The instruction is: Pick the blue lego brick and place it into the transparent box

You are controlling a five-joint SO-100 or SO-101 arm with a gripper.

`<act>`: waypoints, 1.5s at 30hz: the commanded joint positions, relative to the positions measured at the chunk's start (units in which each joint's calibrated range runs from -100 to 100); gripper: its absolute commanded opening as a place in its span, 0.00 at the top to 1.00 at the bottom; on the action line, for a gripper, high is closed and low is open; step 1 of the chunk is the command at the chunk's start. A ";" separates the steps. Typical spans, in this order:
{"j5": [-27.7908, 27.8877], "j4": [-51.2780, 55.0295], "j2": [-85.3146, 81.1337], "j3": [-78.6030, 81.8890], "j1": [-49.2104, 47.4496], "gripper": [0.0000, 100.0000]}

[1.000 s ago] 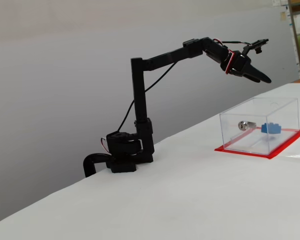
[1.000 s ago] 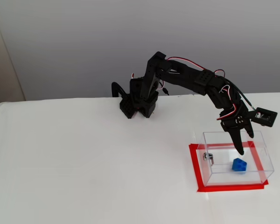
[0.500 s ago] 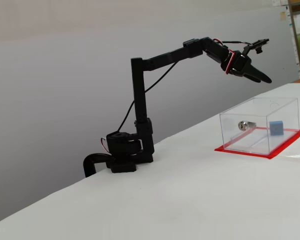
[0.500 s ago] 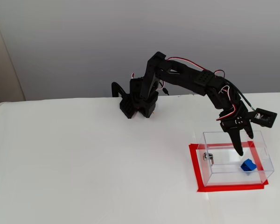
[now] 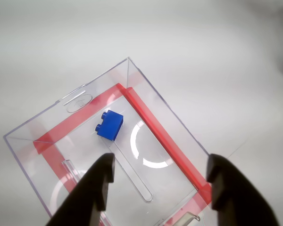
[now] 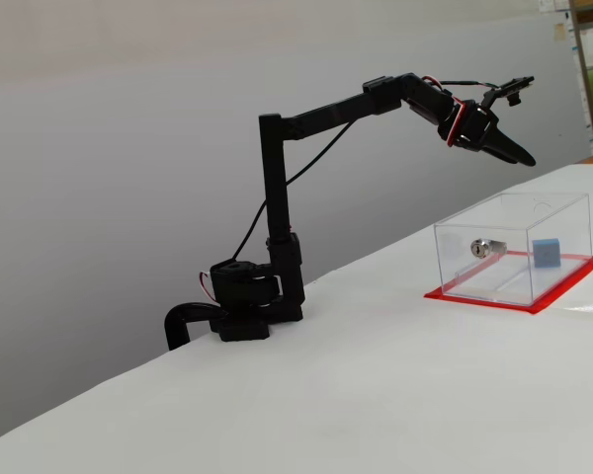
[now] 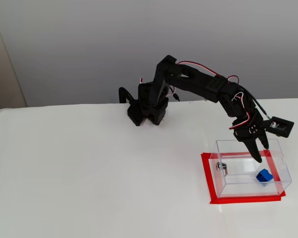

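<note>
A black robot arm [image 7: 188,79] stands on a white table [image 7: 89,168] and reaches out over a transparent box [image 7: 283,171] that sits on a red flat base [image 7: 206,178].

In the wrist view, the gripper [image 5: 158,176] hangs above the box's open top with its two dark fingers spread wide and nothing between them. One finger [image 5: 96,186] shows at the lower left, the other at the lower right. Below and beyond them, the blue lego brick [image 5: 110,125] lies tilted on the clear floor of the box, towards its far end, apart from the walls and from both fingers. Open floor surrounds the brick on every side.

In a fixed view from the side, the gripper [image 6: 519,153] is well above the box's upper rim [image 6: 509,209], with clear air between them. The brick [image 6: 545,252] shows through the wall near the right end, and a small silver lock cylinder [image 6: 482,247] sits on the left part of the box.

In the other fixed view, the fingertips [image 7: 258,157] appear over the box's far rim, and the brick [image 7: 263,175] rests near the right end. The table around the box is bare and open.
</note>
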 commanded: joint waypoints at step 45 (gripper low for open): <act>-0.37 -0.79 -68.55 56.12 53.80 0.99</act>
